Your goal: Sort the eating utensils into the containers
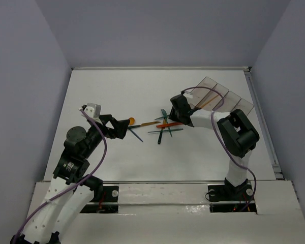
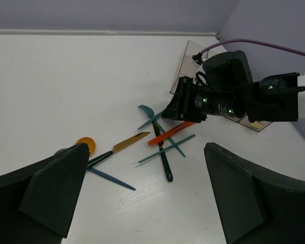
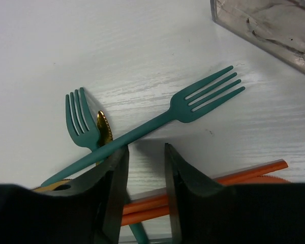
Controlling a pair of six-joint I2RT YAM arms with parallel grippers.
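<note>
1. My right fingers (image 3: 112, 183) hang low over the utensils (image 1: 165, 127), which lie crossed in a heap mid-tabletop (image 1: 117, 91). The fingers are parted by only a narrow slot and clamp nothing I can see. A slot that narrow suits such slim handles.
2. An orange handle (image 3: 244, 173) runs beneath the slot, roughly along my closing line. I judge I would have to turn or shift to pinch it.
3. A teal fork (image 3: 208, 94) slants just past my tips, over a second fork (image 3: 80, 122) and a gold knife (image 3: 104, 127). Lifting one may drag the others.
4. The bins (image 1: 221, 96) stand just behind my right wrist, so this arm has the short carry.
5. My left fingers (image 2: 56, 188) are spread wide and empty, facing the heap, with the orange spoon (image 2: 85, 145) just beyond one tip. I read that as ready for the strays on my side.
</note>
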